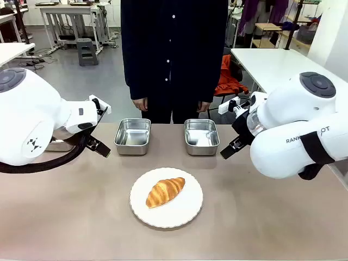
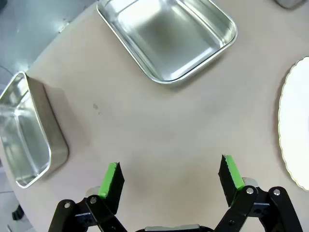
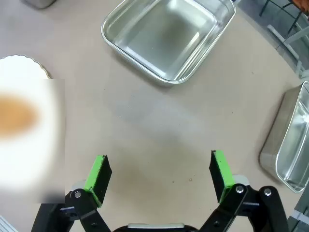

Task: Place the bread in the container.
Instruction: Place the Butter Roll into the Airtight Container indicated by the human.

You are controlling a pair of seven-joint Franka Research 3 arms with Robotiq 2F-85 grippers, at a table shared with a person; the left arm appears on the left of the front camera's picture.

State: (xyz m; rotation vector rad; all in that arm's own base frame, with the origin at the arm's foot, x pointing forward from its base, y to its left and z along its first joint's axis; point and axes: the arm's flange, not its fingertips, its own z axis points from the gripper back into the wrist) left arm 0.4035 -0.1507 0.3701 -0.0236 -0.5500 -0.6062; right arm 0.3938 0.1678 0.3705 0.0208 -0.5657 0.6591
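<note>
The bread, a golden-brown croissant [image 1: 165, 191], lies on a round white plate [image 1: 185, 215] at the table's front middle. Behind it stand two shiny steel containers side by side, one on the left [image 1: 132, 136] and one on the right [image 1: 201, 136], both empty. My left gripper [image 1: 100, 147] hovers left of the left container, open over bare table in its wrist view [image 2: 171, 176]. The right gripper [image 1: 231, 148] hangs right of the right container, also open with nothing in it [image 3: 159, 174]. On the plate [image 3: 19, 65] in the right wrist view the bread is a blurred brown patch [image 3: 14, 113].
A person [image 1: 174, 54] in dark clothes stands at the far edge, hands down. Another steel tray [image 2: 24, 130] sits at the far left, partly behind my left arm. A further one [image 3: 292, 145] lies at the far right. The plate's rim [image 2: 294, 130] is near the left gripper.
</note>
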